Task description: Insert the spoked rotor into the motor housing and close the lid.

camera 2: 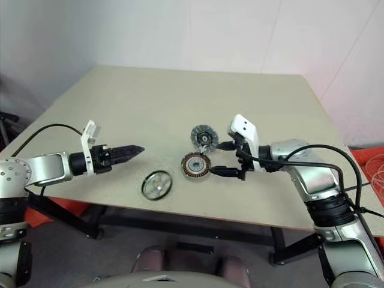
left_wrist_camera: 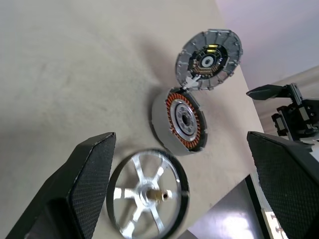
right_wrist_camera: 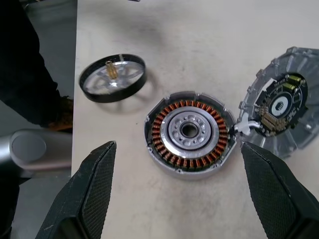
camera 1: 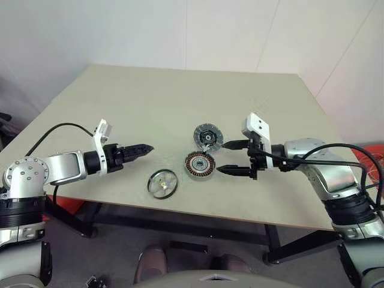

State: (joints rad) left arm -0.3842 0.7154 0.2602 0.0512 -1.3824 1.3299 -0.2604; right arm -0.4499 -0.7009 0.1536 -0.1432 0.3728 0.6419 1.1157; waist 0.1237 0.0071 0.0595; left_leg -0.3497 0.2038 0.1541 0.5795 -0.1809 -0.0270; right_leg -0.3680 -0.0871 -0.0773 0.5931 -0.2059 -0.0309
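You've got the motor housing (camera 1: 199,165) sitting mid-table near the front edge, coils up and nothing in it. The lid (camera 1: 207,137) lies flat, touching it at about 1 o'clock. The spoked rotor (camera 1: 162,183) is just off at 8 o'clock, by the table (camera 1: 180,90) edge. Your right gripper (camera 1: 231,157) hovers at the housing's 3 o'clock, fingers spread, holding nothing. Left gripper (camera 1: 147,147) floats at 10 o'clock, spread too.

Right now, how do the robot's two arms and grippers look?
Both arms are silver-grey metal with rounded joints and black wrist sections. A black cable runs along each. The left gripper and right gripper each have two black pointed fingers and a white bracket behind.
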